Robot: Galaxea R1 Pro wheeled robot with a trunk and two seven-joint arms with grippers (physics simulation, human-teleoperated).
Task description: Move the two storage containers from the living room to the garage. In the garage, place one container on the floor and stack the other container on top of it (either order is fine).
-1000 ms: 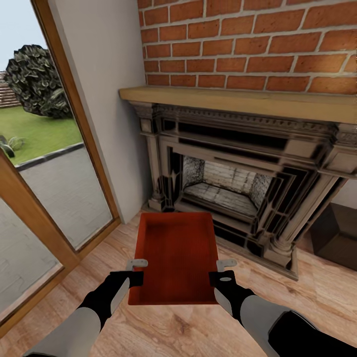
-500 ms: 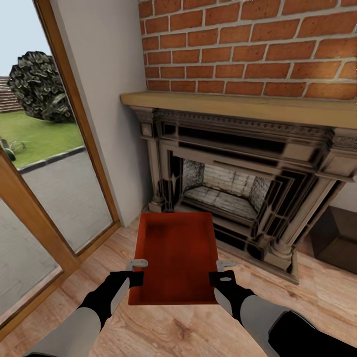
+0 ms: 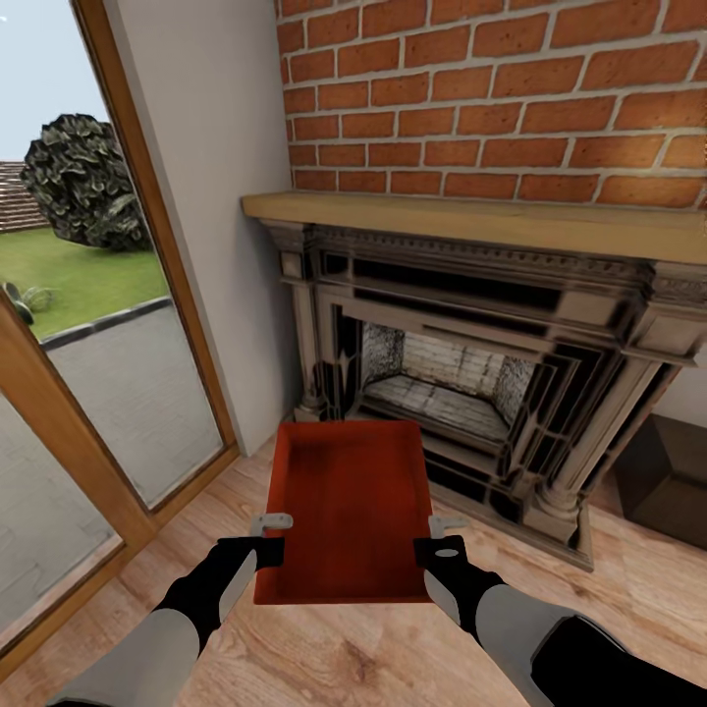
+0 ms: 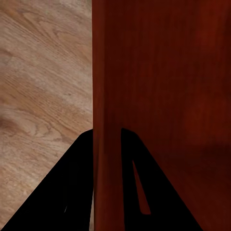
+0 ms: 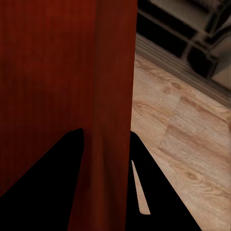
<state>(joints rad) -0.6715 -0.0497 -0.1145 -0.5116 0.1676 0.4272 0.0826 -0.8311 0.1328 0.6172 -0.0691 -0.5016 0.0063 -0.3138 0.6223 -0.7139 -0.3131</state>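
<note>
I hold one red-orange storage container point(image 3: 346, 506) level above the light wood plank floor of the living room, in front of the fireplace. My left gripper point(image 3: 270, 523) is shut on its left wall, and my right gripper point(image 3: 447, 525) is shut on its right wall. In the left wrist view the container wall point(image 4: 107, 96) runs between the two dark fingers point(image 4: 72, 187). The right wrist view has the opposite wall point(image 5: 113, 96) clamped between its fingers point(image 5: 159, 192). The bin is empty inside.
The ornate dark fireplace point(image 3: 471, 383) with a wooden mantel point(image 3: 471, 221) stands just ahead under the red brick chimney point(image 3: 491, 88). A tall wood-framed glass door point(image 3: 108, 373) lines the left side. A low dark cabinet point(image 3: 668, 471) sits at the right.
The whole picture has shifted slightly down and right, so the camera moved. The container and both grippers keep the same hold and place in view.
</note>
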